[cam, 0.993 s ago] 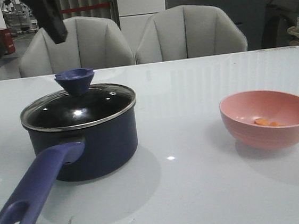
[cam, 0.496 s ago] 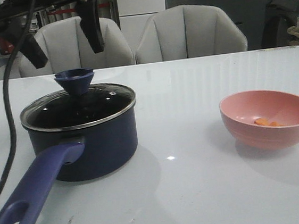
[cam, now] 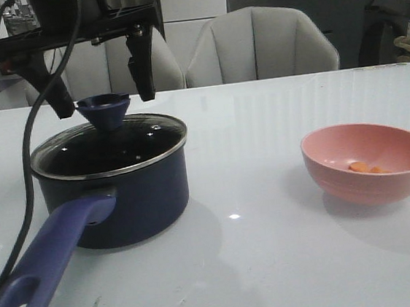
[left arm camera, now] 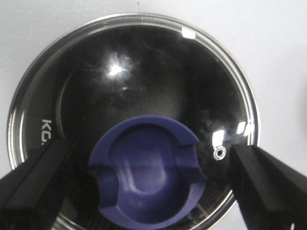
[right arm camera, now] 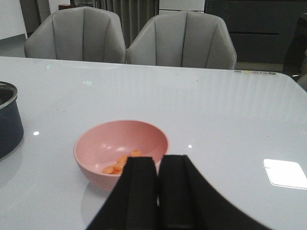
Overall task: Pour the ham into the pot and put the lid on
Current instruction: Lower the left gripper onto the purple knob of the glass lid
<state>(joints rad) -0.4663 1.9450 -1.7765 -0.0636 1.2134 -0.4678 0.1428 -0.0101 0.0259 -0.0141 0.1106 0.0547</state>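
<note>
Front view has the left gripper (cam: 100,91) spread wide, empty, one finger either side of the lid (cam: 109,145)'s blue knob (cam: 103,110), which sits squarely between them.

Glossy dark glass lid (left arm camera: 144,81) with shiny metal rim; matt pink bowl (cam: 369,162).

Pot (cam: 114,199) sits on table (cam: 275,263) at left, handle running toward front-left edge. Lid (cam: 109,145) rests on pot, knob (cam: 103,109) up. L gripper (cam: 99,80) hangs over lid w/ one finger either side of knob (apart from it, not touching). Bowl (cam: 369,162) is well to the right, ham (cam: 366,168) inside. R gripper (right arm camera: 158,191) is some way back from bowl. Two chairs (cam: 180,53) behind table.
</note>
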